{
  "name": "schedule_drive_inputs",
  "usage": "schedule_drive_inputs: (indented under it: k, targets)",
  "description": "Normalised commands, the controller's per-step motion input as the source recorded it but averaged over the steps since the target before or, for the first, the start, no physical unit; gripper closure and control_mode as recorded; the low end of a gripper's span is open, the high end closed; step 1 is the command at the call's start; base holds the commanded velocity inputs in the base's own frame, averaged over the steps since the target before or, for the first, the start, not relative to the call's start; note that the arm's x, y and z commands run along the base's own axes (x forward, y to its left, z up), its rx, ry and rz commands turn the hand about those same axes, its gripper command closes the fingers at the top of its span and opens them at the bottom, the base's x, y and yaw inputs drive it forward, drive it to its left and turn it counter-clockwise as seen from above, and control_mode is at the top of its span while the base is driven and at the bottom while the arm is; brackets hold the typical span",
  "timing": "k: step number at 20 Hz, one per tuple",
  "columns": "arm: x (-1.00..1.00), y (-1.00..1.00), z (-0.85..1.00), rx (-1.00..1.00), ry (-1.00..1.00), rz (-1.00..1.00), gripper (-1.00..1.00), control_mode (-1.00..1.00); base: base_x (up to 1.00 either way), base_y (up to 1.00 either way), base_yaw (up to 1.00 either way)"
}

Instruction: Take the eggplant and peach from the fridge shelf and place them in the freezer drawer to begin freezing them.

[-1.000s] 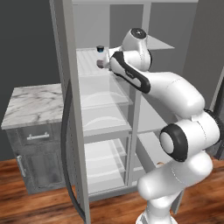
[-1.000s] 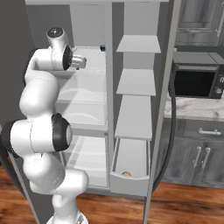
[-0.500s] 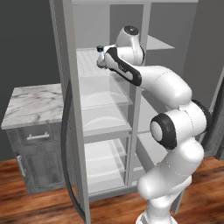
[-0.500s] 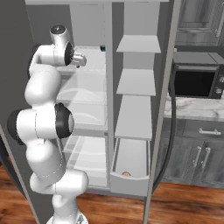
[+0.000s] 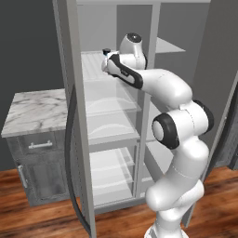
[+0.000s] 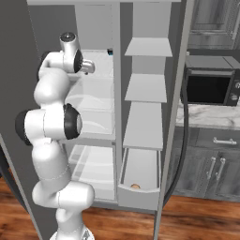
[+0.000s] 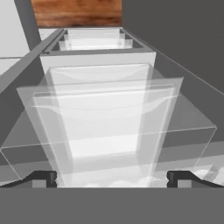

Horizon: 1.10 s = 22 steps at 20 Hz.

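Hand [image 7: 112, 177] — fingers wide apart, empty — now a little lower over the fridge shelf [image 5: 95, 65].

I see fridge shelf [image 5: 93, 69] open at front, black cup [image 5: 106, 51] at its 1 o'clock corner, freezer drawer [image 6: 139, 190] pulled out, open from above

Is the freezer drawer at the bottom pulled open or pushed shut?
Open. In the right base view the freezer drawer stands out from the cabinet, so its inside shows, with the peach in it.
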Motion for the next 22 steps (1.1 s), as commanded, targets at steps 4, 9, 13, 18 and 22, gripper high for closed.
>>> schedule_drive_inputs:
  k: [4, 9, 13, 18, 22]
  targets:
    - [0.46, 0.02, -0.04, 0.00, 0.00, -0.02, -1.00, -1.00, 0.00, 0.00, 0.00]
    - [0.39, 0.00, -0.01, 0.00, 0.00, -0.02, -1.00, -1.00, 0.00, 0.00, 0.00]
    - [0.33, 0.03, -0.03, 0.00, 0.00, -0.01, -1.00, -1.00, 0.00, 0.00, 0.00]
    - [0.26, 0.06, -0.05, 0.00, 0.00, 0.00, -1.00, -1.00, 0.00, 0.00, 0.00]
    - [0.13, 0.06, -0.05, 0.00, 0.00, 0.00, -1.00, -1.00, 0.00, 0.00, 0.00]
